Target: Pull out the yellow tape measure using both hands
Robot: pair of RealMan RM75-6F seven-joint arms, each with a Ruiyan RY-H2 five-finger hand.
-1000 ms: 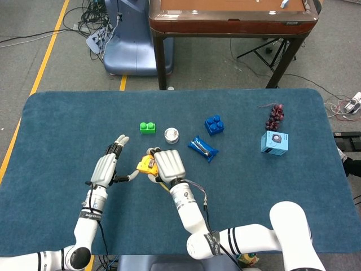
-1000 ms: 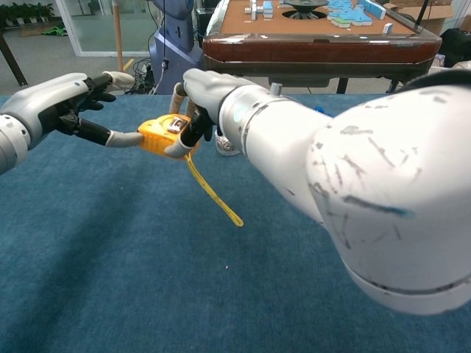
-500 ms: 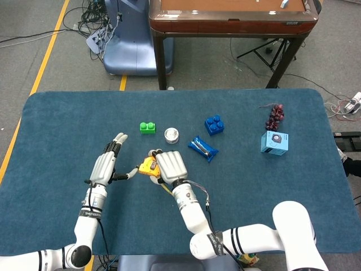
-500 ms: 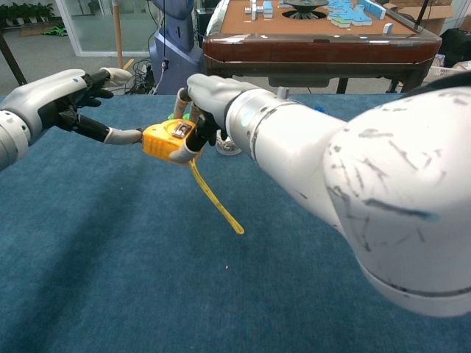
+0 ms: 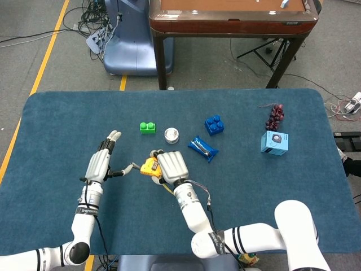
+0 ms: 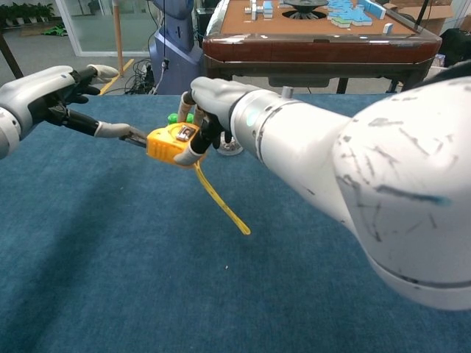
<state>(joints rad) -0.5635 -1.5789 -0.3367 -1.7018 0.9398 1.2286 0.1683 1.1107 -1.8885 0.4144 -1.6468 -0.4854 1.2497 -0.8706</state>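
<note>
The yellow tape measure (image 5: 149, 167) (image 6: 171, 143) is held above the blue table, left of centre. My right hand (image 5: 171, 166) (image 6: 210, 95) grips its case from above and from the right. A yellow strap (image 6: 221, 206) dangles from the case above the cloth. A short dark length of tape (image 6: 136, 137) (image 5: 134, 167) runs out of the case's left side to the thumb tip of my left hand (image 5: 100, 164) (image 6: 48, 92). That hand hooks the tape's end with its thumb alone while its other fingers stay stretched out straight.
Behind the hands lie a green brick (image 5: 148, 128), a small white round tin (image 5: 171, 135), a blue brick (image 5: 214, 125) and a blue packet (image 5: 202, 148). Dark grapes (image 5: 274, 117) and a light-blue box (image 5: 274, 142) sit at the far right. A brown table (image 5: 231, 17) stands beyond.
My left hand has moved left, away from the case, and a short length of tape now shows between them. The right hand with the case has shifted slightly right.
</note>
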